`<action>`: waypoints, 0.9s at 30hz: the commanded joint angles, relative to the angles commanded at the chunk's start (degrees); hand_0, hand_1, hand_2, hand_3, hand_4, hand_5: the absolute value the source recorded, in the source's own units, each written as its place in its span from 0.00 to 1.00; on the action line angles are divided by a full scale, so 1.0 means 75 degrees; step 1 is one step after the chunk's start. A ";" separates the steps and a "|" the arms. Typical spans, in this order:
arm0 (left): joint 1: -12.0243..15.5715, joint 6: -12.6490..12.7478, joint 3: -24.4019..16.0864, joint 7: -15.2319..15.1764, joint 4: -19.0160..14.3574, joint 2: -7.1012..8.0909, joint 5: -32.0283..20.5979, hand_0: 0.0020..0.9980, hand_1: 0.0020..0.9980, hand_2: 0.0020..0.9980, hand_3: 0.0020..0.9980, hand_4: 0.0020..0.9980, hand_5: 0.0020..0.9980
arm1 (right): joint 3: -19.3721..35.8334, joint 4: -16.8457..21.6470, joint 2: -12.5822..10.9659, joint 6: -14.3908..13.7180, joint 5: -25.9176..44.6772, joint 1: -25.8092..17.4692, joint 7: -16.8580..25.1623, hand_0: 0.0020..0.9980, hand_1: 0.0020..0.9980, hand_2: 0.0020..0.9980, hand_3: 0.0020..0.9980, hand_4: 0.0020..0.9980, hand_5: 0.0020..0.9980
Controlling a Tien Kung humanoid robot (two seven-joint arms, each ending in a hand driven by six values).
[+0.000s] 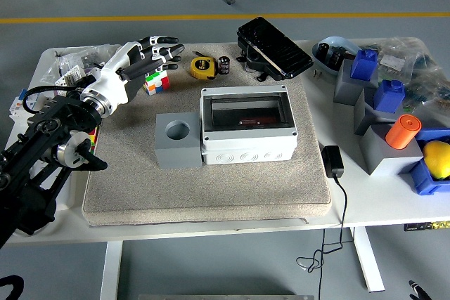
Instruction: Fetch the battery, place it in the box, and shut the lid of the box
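Observation:
A small black cylindrical battery point(224, 64) stands at the back of the beige mat point(140, 187), right of a yellow tape measure point(202, 67). The grey box point(246, 142) sits mid-mat; its dark see-through lid point(246, 112) lies flat on it, and something red shows inside. My left hand point(151, 54) hovers over the mat's back left corner with fingers spread, holding nothing. It is well left of the battery and above a colour cube point(157, 82). The right arm is out of view.
A grey block with a round hole point(178, 140) touches the box's left side. A black case point(274, 47) lies behind the box. Blue and grey bins point(365, 79), an orange cylinder point(402, 131) and a black adapter point(332, 161) fill the right side. Bagged parts point(74, 64) lie at the left.

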 joint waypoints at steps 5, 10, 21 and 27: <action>0.0025 0.0000 -0.0038 -0.0002 -0.0045 0.0033 0.0011 0.64 0.64 0.61 0.60 0.97 0.31 | -0.0033 0.0001 0.0005 -0.0009 -0.0029 0.0013 -0.0039 0.66 0.64 0.64 0.53 0.88 0.43; 0.0030 0.0001 -0.0052 -0.0026 -0.0074 0.0081 -0.0020 0.64 0.64 0.61 0.60 0.97 0.31 | -0.0120 -0.0006 0.0012 -0.0019 -0.0005 0.0033 -0.0057 0.66 0.64 0.64 0.54 0.88 0.43; 0.0056 -0.0015 -0.0029 -0.0051 -0.0122 0.0108 -0.0071 0.64 0.64 0.61 0.60 0.97 0.32 | -0.0278 -0.0018 -0.0064 -0.0087 0.0044 0.0031 -0.0103 0.66 0.64 0.64 0.54 0.88 0.43; 0.0064 -0.0015 -0.0058 -0.0030 -0.0157 0.0102 -0.0039 0.64 0.64 0.60 0.60 0.97 0.32 | -0.0214 -0.0011 0.0000 -0.0037 0.0005 0.0000 -0.0056 0.66 0.64 0.64 0.54 0.88 0.43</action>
